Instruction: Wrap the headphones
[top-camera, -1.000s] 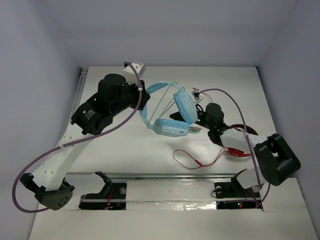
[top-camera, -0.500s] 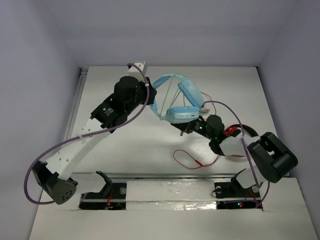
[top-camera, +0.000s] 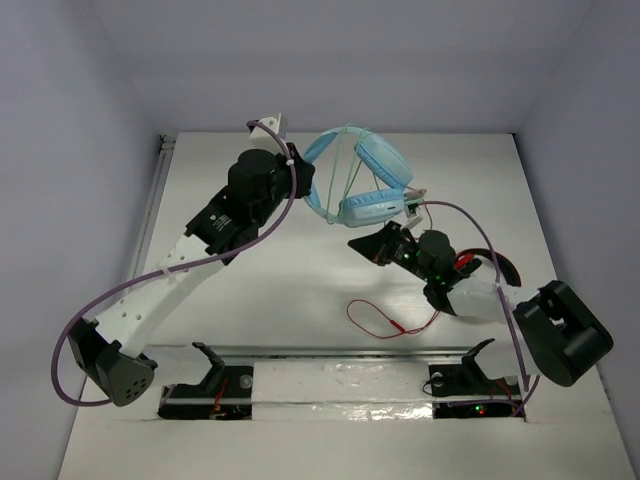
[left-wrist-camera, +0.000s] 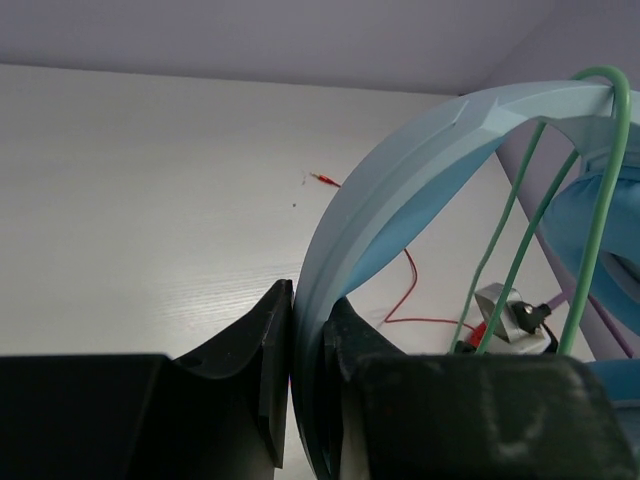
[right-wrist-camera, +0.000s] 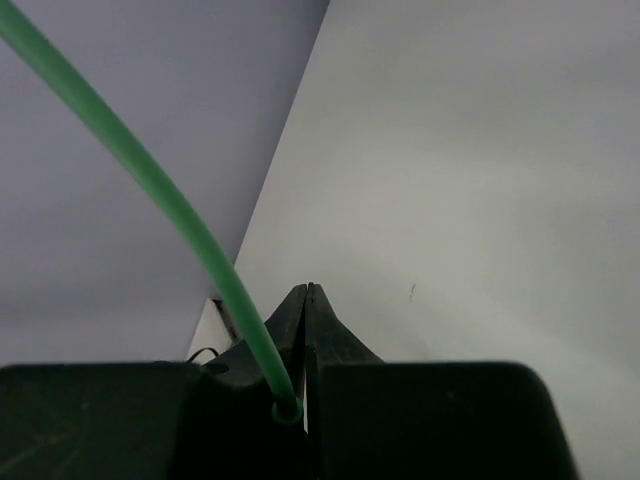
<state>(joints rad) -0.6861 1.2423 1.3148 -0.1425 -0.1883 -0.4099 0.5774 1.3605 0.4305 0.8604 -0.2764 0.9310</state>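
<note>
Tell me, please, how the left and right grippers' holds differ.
The left gripper clamps the broad headband; the right gripper pinches the thin green cable. The left jaws stand apart around the band; the right jaws meet at their tips. Both are shut on the same headphones.

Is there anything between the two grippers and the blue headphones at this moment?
Nothing visible. The left gripper is shut on the headband, and the right gripper pinches the green cable.

The light blue headphones (top-camera: 372, 208) hung tilted above the desk (top-camera: 250, 290), near the middle of its far edge, with the mint-green cable (right-wrist-camera: 150, 177) looped across the pale headband (left-wrist-camera: 400, 190).
</note>
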